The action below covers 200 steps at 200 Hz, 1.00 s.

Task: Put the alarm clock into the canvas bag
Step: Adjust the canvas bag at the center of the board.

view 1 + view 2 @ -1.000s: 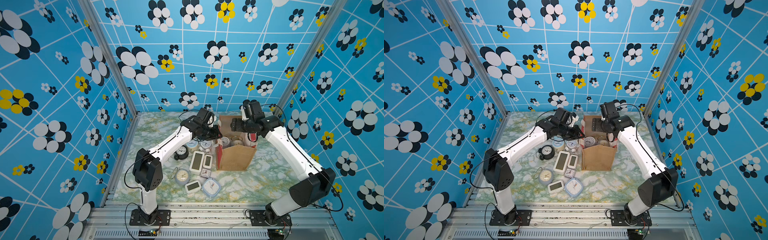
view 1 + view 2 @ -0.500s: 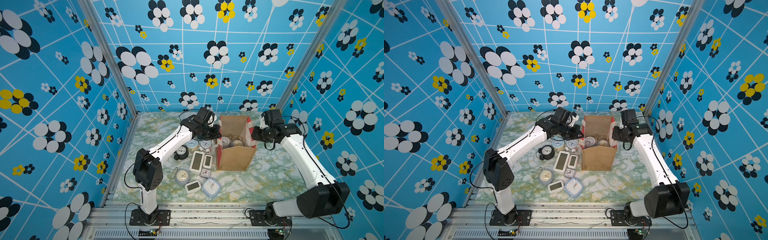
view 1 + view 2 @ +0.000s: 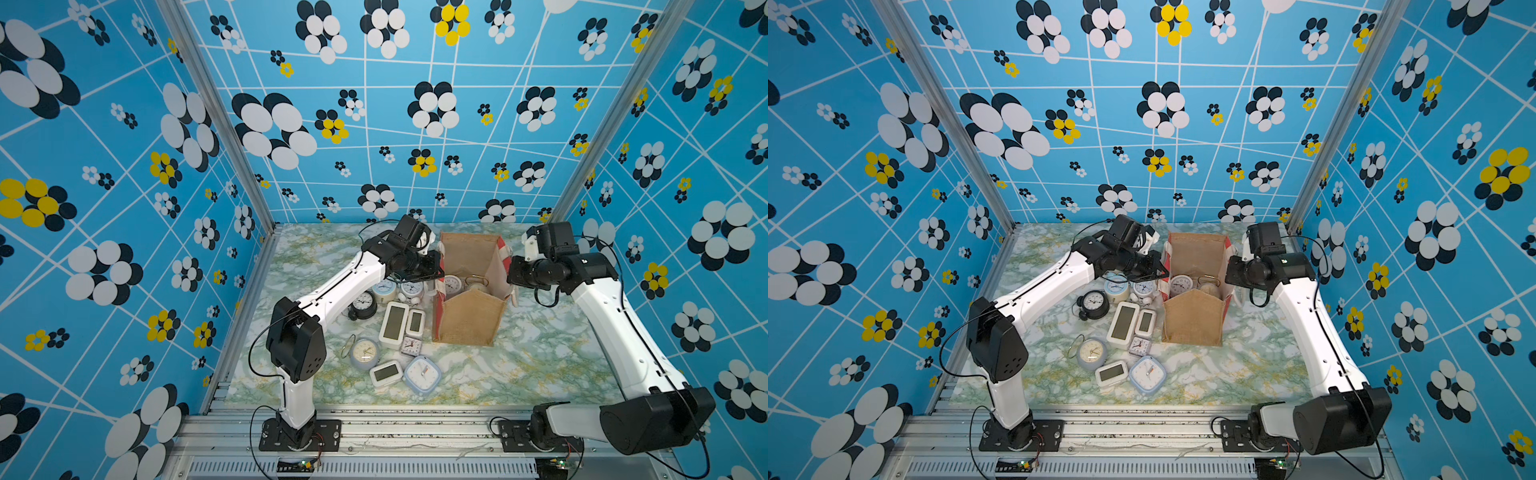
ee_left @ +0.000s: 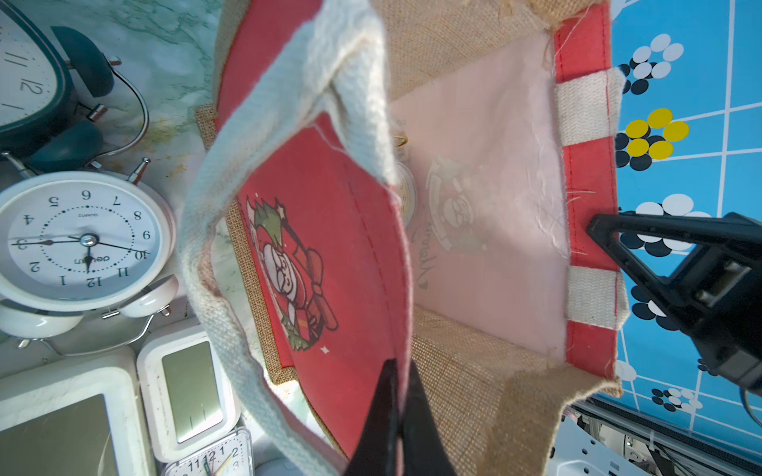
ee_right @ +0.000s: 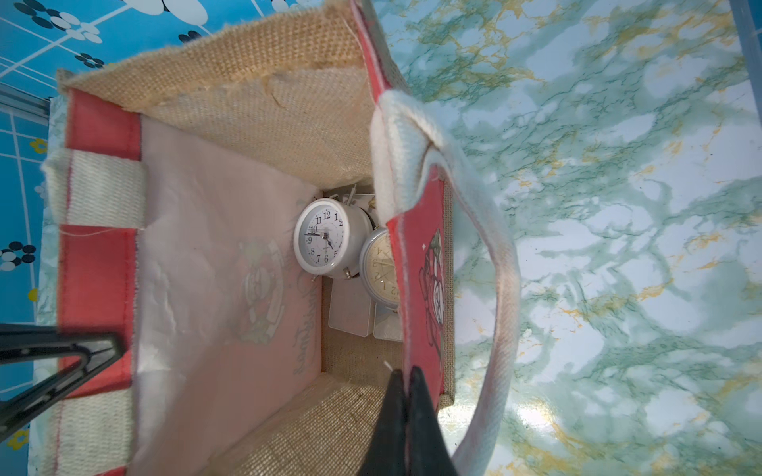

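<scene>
The canvas bag (image 3: pixel 469 320) (image 3: pixel 1192 320) stands upright and open on the marble table. Inside it lie a white round alarm clock (image 5: pixel 323 237) and a cream-faced one (image 5: pixel 379 263). My left gripper (image 4: pixel 399 364) (image 3: pixel 439 266) is shut on the rim of the bag's left red panel (image 4: pixel 330 247). Across the opening, my right gripper (image 5: pixel 406 371) (image 3: pixel 510 274) is shut on the rim of the right red panel (image 5: pixel 424 288). Several more alarm clocks lie on the table left of the bag, among them a white twin-bell clock (image 4: pixel 82 241) (image 3: pixel 411 289).
A black round clock (image 3: pixel 365 303), two white digital clocks (image 3: pixel 394 324) and a pale blue square clock (image 3: pixel 423 374) crowd the table left of and in front of the bag. A white handle loop (image 5: pixel 501 263) hangs outside the bag's right panel. Blue patterned walls enclose the table.
My right arm has swung from over the bag's opening out to its right side and closed on the right rim. The left gripper has stayed at the left rim and closed fully.
</scene>
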{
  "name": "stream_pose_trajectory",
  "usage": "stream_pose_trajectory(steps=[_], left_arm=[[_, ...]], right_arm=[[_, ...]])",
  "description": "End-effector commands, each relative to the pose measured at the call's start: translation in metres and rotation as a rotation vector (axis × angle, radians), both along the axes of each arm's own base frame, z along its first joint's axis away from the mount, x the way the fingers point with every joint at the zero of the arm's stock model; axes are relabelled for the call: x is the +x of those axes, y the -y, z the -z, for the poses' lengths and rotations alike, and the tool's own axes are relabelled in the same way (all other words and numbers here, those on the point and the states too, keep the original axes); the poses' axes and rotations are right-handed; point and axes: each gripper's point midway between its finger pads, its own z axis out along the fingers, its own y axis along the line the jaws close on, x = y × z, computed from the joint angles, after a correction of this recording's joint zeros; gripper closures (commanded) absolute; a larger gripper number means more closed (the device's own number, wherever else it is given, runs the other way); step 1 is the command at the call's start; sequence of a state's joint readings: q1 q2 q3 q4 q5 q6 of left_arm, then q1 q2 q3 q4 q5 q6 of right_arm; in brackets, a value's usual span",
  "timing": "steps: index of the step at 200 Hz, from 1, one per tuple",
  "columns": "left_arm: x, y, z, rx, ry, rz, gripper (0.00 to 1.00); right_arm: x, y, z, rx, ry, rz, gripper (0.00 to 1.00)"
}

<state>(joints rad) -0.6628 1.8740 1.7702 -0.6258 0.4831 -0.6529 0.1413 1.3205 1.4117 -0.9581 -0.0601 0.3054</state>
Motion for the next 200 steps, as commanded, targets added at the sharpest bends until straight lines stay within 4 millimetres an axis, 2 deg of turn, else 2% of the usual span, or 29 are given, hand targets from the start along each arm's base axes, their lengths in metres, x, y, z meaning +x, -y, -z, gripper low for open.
stream_pose_trajectory(steps=[1,39,101,136,156,200], left_arm=[[-0.015,0.000,-0.028,-0.023,0.034,0.035,1.00],[-0.021,-0.001,-0.025,-0.016,0.020,0.042,1.00],[-0.030,-0.016,-0.030,0.014,0.039,0.000,1.00],[-0.032,-0.016,-0.026,0.011,0.031,0.001,1.00],[-0.030,-0.017,-0.025,0.017,0.033,-0.004,0.90],[-0.017,-0.031,-0.033,0.013,0.070,-0.044,0.67]], right_arm=[[-0.019,0.001,0.004,0.016,-0.037,0.006,1.00],[-0.021,0.010,0.018,-0.031,-0.062,0.028,1.00],[-0.009,0.004,0.020,-0.012,-0.047,0.009,1.00],[-0.008,0.004,0.025,-0.017,-0.059,0.008,1.00],[-0.008,0.006,0.025,-0.023,-0.062,0.014,0.99],[-0.009,0.011,0.018,-0.053,-0.053,0.026,0.80]])
